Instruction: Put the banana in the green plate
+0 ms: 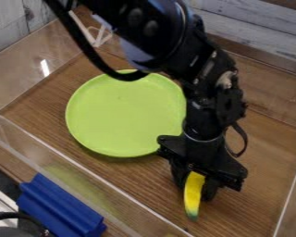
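Look at the big brown wooden table top (141, 181) in front of you. Your black robot arm (176, 42) comes down over it from the top of the picture, with shiny dark parts and a thick black cable. To the left of the arm in the picture sits the round, flat, lime-green plastic plate (118, 113). It has a raised rim, and the arm hides a little bit of its top edge. Down in the bottom left corner, on the other side of the see-through wall (82, 181), you can see a bright blue plastic block thing (58, 205). Your black pincer (195, 172) is low down, near the bottom right part of the plate. It is squeezed in around the small, smooth yellow banana (195, 193), with the black fingers close up on its sides. The pincer is as closed as the banana lets it be, and it has hold of the banana near its top end. The rest of the banana pokes out below the fingers, and its greenish tip points to the bottom of the picture. The banana is outside the plate, below it and to the right, and the two do not touch. You cannot tell if the banana is touching the wood.
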Available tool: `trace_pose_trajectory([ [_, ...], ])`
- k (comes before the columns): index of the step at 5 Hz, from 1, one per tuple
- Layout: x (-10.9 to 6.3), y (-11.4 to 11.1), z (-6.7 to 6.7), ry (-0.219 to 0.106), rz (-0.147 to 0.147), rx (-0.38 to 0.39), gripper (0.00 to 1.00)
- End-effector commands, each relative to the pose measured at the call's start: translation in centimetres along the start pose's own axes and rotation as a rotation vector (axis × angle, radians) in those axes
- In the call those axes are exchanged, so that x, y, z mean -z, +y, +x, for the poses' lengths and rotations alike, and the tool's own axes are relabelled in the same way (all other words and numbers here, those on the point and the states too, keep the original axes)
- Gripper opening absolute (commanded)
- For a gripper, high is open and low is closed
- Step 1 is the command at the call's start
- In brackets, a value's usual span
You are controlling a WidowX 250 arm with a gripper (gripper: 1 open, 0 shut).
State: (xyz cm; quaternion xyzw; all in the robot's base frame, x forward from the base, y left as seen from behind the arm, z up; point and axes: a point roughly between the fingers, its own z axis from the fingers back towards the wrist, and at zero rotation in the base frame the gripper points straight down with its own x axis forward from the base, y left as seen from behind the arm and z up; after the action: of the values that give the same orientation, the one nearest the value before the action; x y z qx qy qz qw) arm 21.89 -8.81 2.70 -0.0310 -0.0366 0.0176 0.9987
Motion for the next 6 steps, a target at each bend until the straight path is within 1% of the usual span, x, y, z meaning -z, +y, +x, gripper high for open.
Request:
trace_pose_trajectory([
  [1, -1.0, -0.3, 0.2, -0.015, -0.002, 0.015, 0.0],
  [3, -1.8, -0.3, 0.1, -0.004, 0.007, 0.023, 0.0],
  [6, -2.3, -0.4, 0.3, -0.014, -0.004, 0.024, 0.0],
])
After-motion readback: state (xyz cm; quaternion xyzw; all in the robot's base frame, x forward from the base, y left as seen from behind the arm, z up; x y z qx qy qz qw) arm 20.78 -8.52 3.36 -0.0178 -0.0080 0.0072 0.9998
